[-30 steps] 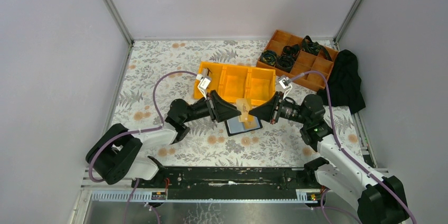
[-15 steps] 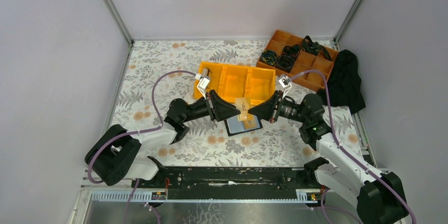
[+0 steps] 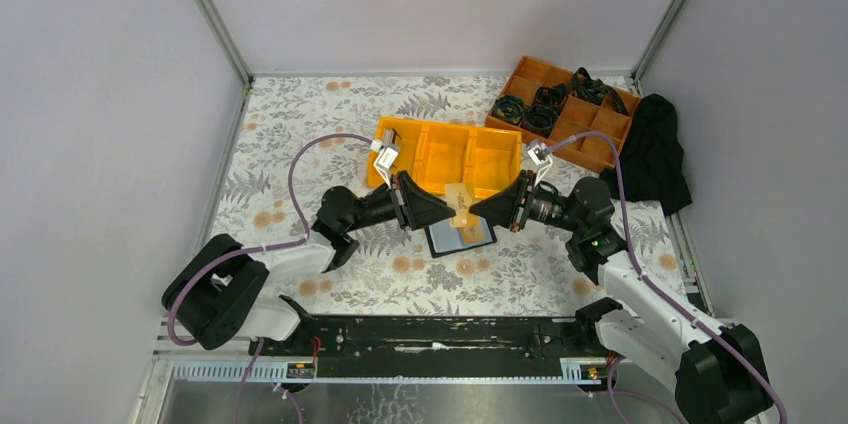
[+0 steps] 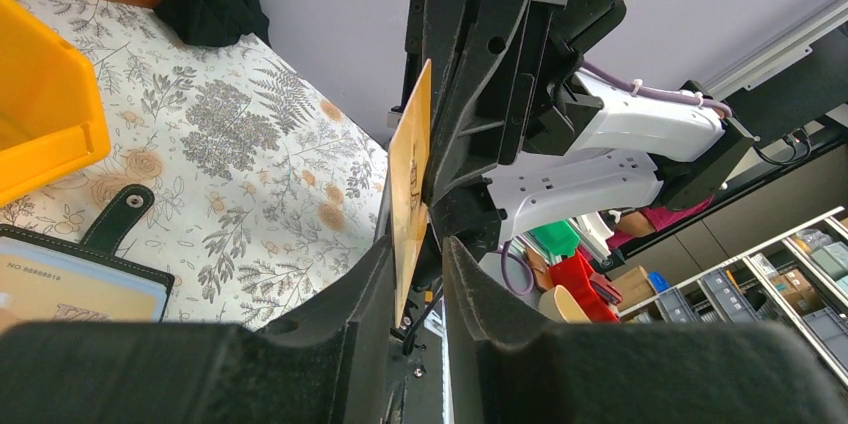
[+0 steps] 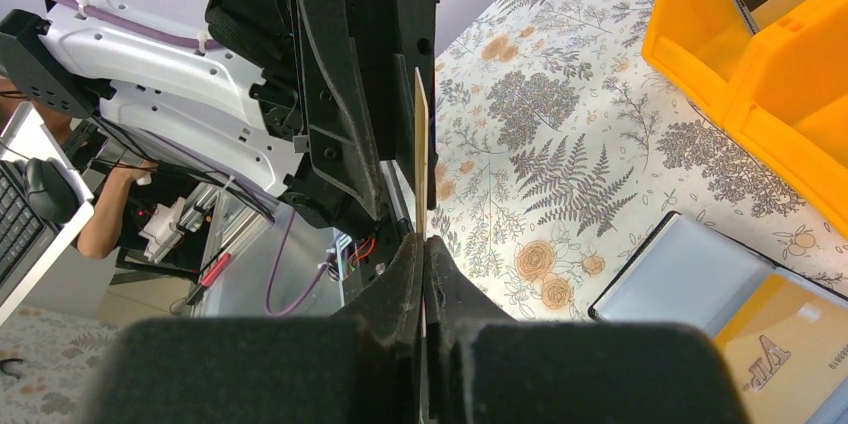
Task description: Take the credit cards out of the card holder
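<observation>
Top external view shows me the tan credit card point(image 3: 460, 205) mid-frame over the open card holder point(image 3: 462, 238), my right hand point(image 3: 472, 210) clenched on one edge and my left hand point(image 3: 449, 212) parted around the other, so an early right-hand release would, I judge, drop it onto the worktop point(image 3: 290, 134).

A thin tan rectangular card point(image 3: 460, 206) is held flat in mid-air above the open black wallet-like card holder point(image 3: 462, 237), which lies flat on the floral worktop point(image 3: 300, 144), a second tan card point(image 5: 790, 344) sleeved inside.
</observation>
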Controlling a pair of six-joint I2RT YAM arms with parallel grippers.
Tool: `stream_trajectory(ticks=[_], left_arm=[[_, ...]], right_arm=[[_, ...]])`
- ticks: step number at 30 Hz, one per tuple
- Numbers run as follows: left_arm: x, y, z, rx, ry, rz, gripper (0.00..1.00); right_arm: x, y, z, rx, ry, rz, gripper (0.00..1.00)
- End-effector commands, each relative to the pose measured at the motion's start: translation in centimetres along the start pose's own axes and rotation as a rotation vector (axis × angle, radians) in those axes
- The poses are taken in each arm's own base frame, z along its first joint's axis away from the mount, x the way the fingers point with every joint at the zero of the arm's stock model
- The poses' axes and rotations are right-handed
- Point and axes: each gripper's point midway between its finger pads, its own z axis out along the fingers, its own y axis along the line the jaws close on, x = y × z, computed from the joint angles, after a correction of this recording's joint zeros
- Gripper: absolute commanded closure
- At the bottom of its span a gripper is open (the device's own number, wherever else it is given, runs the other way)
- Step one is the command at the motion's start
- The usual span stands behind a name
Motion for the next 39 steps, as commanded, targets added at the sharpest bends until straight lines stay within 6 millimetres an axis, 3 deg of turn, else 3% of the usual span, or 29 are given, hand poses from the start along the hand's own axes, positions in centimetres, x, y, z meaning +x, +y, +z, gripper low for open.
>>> stream_trajectory(ticks=[1, 3, 7, 12, 16, 18, 21, 24, 32, 39], left_arm=[[-0.4, -0.7, -0.1, 0.033, -0.014, 0.042, 0.75], [-0.5, -0.6, -0.1, 0.028, -0.02, 0.039, 0.86], [-0.6, -0.4, -0.2, 0.024, -0.023, 0.029, 0.97], [-0.6, 0.4, 0.1, 0.001, 0.007, -0.002, 1.0], [-0.8, 3.1, 0.7, -0.113, 0.073, -0.013, 1.0], [-1.7, 5.3, 1.1, -0.231, 0.093, -0.02, 1.0], [-2.7, 10.4, 0.3, -0.546, 0.169, 0.01, 1.0], [-5.0, 13.0, -1.2, -0.722, 0.16, 0.031, 1.0], [-10.6, 14.5, -5.3, -1.053, 0.168, 0.132, 1.0], [-12.6, 18.4, -9.4, -1.302, 0.278, 0.2, 1.0]], right_arm=[[-1.7, 1.0, 0.0, -0.026, -0.048, -0.065, 1.0], [-1.6, 1.0, 0.0, -0.024, -0.047, -0.065, 1.0], [-1.6, 0.8, 0.0, -0.017, -0.048, -0.065, 1.0], [-1.9, 0.1, 0.1, 0.015, -0.066, -0.059, 0.99], [-2.4, -1.5, 0.0, 0.107, -0.102, -0.055, 0.59], [-2.3, -2.6, -0.3, 0.18, -0.105, -0.053, 0.51], [-2.5, -6.0, -1.6, 0.38, -0.149, -0.046, 0.53], [-1.8, -8.4, -2.5, 0.497, -0.15, -0.028, 0.54], [1.0, -12.5, -2.8, 0.637, -0.053, 0.056, 0.57], [3.7, -14.3, -0.6, 0.567, 0.041, 0.144, 0.57]])
